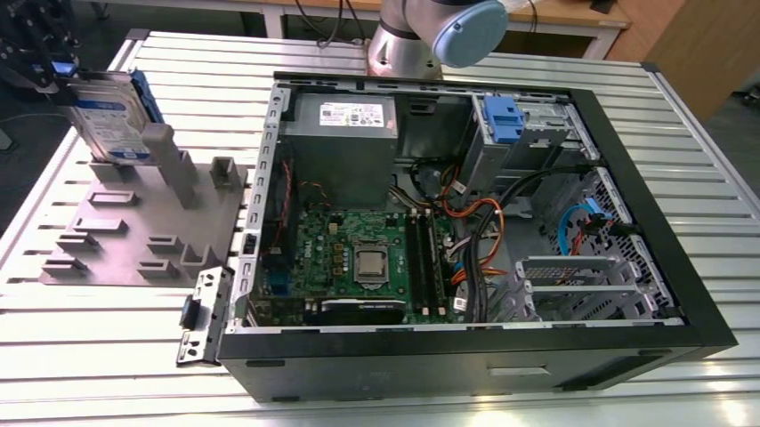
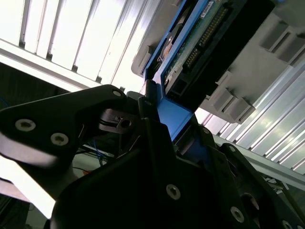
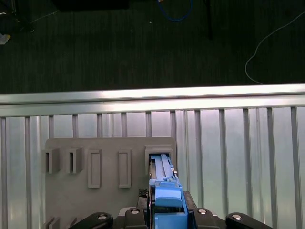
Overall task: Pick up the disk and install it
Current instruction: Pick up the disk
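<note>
A slatted metal table (image 1: pixel 95 356) fills the room's middle, with an open computer case (image 1: pixel 475 365) lying on it and the arm's base (image 1: pixel 410 40) at the top centre of the exterior view. In the upper left of that frame the disk (image 1: pixel 105 116) stands on edge in a grey fixture plate (image 1: pixel 131 231), its long axis rising from the plate and leaning a little. The gripper (image 1: pixel 42 76) is at its top edge, on the side away from the case. The case's near wall, the grey power supply (image 1: pixel 344 142) and a tangle of cables (image 1: pixel 475 213) lie between the disk and the blue-latched drive cage (image 1: pixel 504 120) at upper right. In the second wrist view the gripper (image 2: pixel 174 124) has its black fingers (image 2: pixel 143 112) pressed to either side of the disk's blue rail. I judge it clamped on, with the disk's (image 2: pixel 200 43) body running off to the upper right. In the first wrist view, with dark floor (image 3: pixel 143 43) beyond the table, the disk (image 3: pixel 162 169) sits edge-on in its slot at the plate's corner, directly ahead of the gripper (image 3: pixel 169 210).
</note>
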You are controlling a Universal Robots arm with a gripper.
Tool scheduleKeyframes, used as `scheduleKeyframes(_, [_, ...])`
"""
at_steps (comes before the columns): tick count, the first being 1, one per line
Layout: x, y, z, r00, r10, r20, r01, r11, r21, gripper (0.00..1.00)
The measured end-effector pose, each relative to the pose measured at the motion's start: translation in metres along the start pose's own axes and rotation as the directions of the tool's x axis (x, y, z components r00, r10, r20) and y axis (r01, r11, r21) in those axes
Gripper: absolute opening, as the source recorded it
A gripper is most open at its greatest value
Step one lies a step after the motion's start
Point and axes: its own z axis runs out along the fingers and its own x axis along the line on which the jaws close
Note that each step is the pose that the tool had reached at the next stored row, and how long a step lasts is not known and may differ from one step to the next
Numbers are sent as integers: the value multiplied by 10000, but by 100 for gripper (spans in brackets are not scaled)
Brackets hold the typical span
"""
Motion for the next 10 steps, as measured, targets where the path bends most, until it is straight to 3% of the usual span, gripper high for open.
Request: scheduleKeyframes(10, [0, 0, -28, 10000, 0, -1, 0, 10000, -1, 36])
